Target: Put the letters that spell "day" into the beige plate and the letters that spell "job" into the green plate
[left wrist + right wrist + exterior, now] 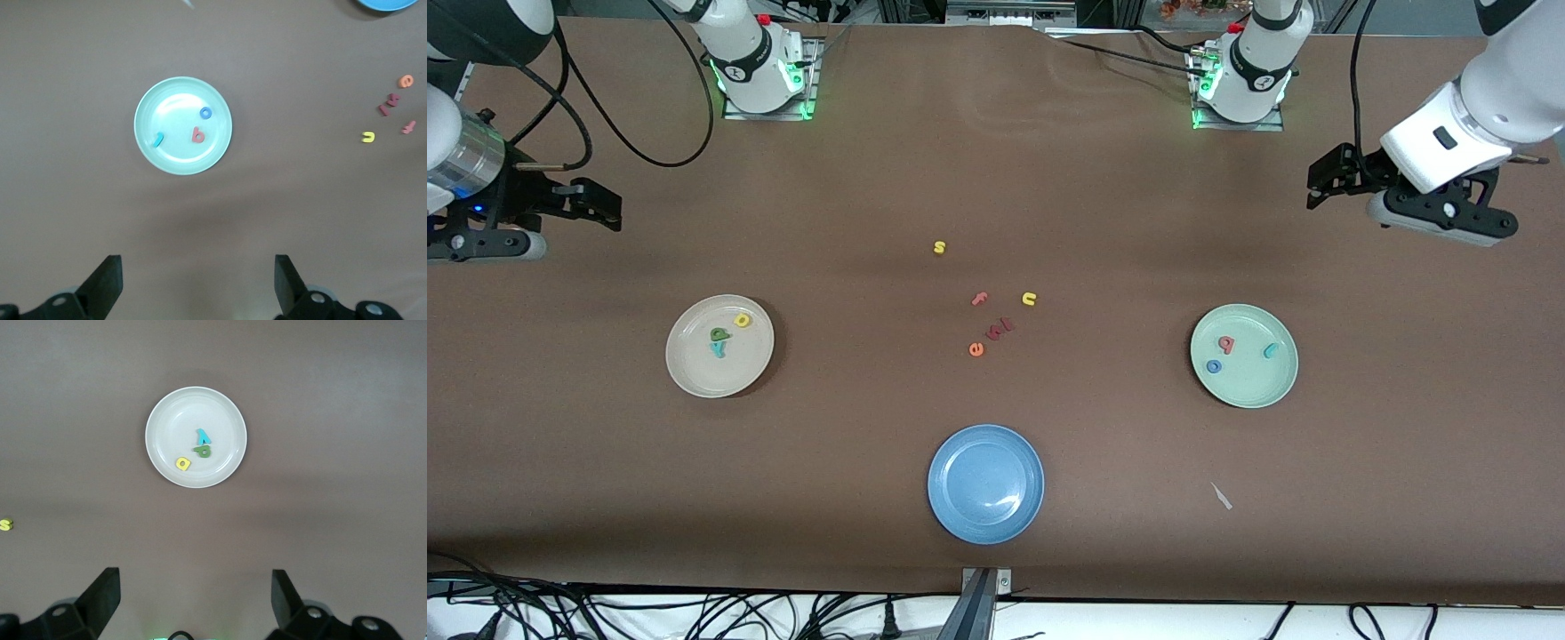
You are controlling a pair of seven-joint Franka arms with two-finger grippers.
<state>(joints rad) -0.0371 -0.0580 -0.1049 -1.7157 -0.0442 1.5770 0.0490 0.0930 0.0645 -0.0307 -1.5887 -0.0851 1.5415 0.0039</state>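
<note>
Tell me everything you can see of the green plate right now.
The green plate is round, shallow and pale mint, with a smooth, slightly glossy look. It sits flat on the brown table toward the left arm's end. Three small letters lie in it, apart from one another: a teal "j", a blue "o" and a pinkish-red "b". Nothing else touches it. It appears whole and clean.

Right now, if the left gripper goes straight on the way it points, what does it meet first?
The left gripper, open and raised at the left arm's end of the table, faces the bare table just short of the green plate. It would probably touch bare table first, though depth is unclear.
</note>
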